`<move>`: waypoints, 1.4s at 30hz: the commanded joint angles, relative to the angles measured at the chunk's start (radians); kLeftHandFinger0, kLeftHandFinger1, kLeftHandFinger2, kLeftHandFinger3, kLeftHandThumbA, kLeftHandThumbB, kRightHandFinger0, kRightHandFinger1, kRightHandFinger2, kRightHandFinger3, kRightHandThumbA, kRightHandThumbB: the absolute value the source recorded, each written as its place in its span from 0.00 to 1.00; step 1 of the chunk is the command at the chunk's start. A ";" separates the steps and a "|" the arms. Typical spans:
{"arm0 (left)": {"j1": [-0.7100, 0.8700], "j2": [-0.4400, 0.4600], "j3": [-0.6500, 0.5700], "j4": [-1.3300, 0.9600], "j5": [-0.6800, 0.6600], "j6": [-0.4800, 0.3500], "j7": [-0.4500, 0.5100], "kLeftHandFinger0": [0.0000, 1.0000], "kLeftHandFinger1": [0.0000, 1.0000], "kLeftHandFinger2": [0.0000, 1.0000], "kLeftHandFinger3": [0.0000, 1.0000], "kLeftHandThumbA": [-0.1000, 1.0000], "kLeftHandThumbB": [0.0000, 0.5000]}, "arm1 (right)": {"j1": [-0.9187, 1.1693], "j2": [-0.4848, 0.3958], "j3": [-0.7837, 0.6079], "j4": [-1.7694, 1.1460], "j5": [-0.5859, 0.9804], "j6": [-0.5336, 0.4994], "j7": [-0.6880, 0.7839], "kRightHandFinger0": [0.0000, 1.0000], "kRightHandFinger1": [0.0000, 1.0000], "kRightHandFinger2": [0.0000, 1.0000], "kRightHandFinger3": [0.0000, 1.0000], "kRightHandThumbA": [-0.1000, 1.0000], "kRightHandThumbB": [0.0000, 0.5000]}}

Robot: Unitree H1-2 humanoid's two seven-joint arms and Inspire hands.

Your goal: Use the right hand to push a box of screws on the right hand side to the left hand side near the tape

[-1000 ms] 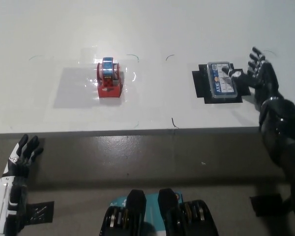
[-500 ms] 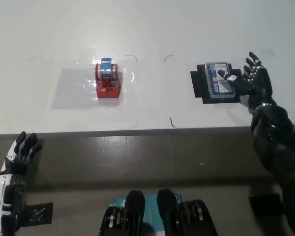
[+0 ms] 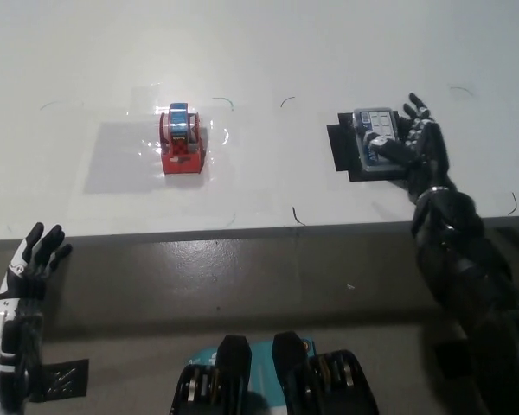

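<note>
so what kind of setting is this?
Likely a lab test bench: a bare white table with pen marks and a black tape patch, holding only a red tape dispenser and a box of screws.

White table fills the upper part of the view, with glare near its middle left and faint pen marks. Below its front edge: grey-brown floor. Black tape strip on floor, lower left.

The black right hand covers the right part of the screw box, whose label print is too small to read. The white left hand is cut off at its forearm by the picture's bottom edge.
</note>
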 commanded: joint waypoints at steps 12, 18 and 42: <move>-0.012 0.032 0.007 -0.032 -0.018 -0.014 -0.007 1.00 1.00 1.00 1.00 1.00 0.22 | -0.028 0.166 -0.006 0.006 0.050 0.023 0.027 1.00 1.00 1.00 1.00 1.00 0.24; -0.009 0.031 0.004 -0.029 -0.022 -0.018 -0.008 1.00 1.00 1.00 1.00 1.00 0.21 | -0.035 0.192 -0.004 0.005 0.053 0.029 0.070 1.00 1.00 1.00 1.00 1.00 0.34; -0.014 0.043 0.002 -0.046 -0.026 -0.013 -0.011 1.00 1.00 1.00 1.00 1.00 0.21 | -0.119 0.330 -0.210 0.004 0.232 0.034 -0.042 1.00 1.00 1.00 1.00 1.00 0.39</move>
